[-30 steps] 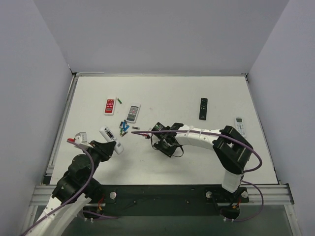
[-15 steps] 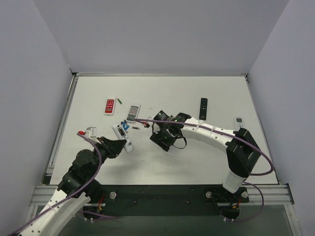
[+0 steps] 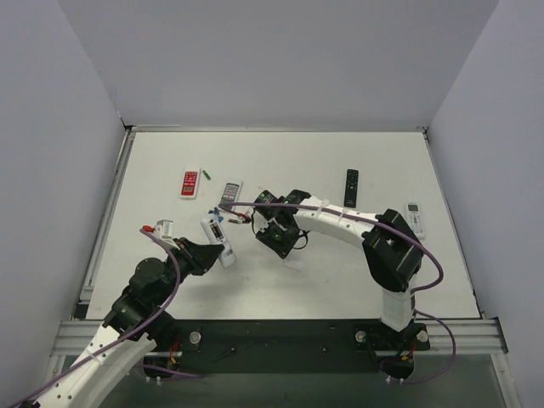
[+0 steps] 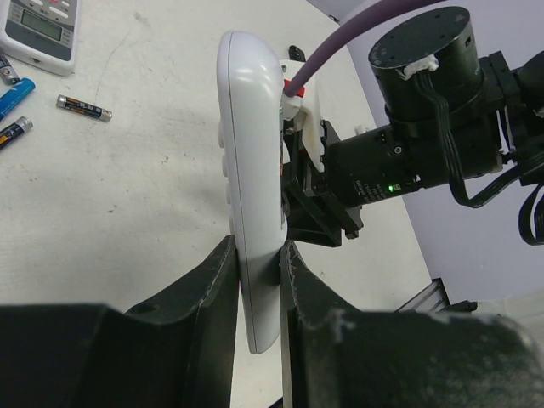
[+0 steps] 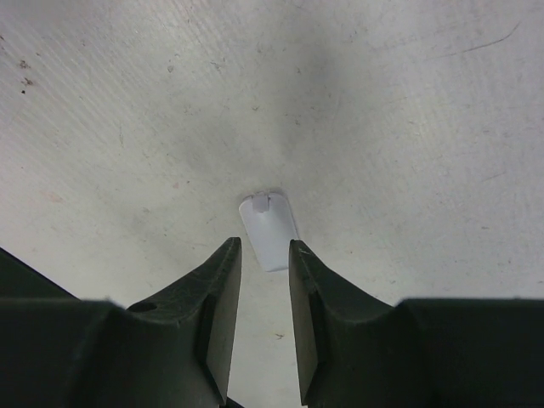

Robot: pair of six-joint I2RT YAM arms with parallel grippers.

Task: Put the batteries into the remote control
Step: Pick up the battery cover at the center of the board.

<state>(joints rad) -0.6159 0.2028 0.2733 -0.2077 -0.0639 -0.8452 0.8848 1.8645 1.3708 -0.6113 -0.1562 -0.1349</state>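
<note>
Jaws on the left gripper [image 4: 257, 246] are clamping the white remote [image 4: 253, 170] by its lower end, holding it on edge above the worktop [image 3: 323, 153]. Jaws on the right gripper [image 5: 264, 246] are standing a narrow gap apart and gripping nothing, with a small white cover [image 5: 269, 230] lying flat beyond them.

Over the last second the left arm has been carrying the remote inward from the left edge, and the right arm has been swinging left to meet it, leaving the cover behind. I judge that loading is only starting: the batteries [image 4: 83, 107] are lying loose by the grey remote [image 4: 38, 30].

Farther out, a red remote [image 3: 189, 184] and a black remote [image 3: 351, 187] are resting on the scuffed white worktop, and plain pale walls [image 3: 280, 59] are enclosing it.
</note>
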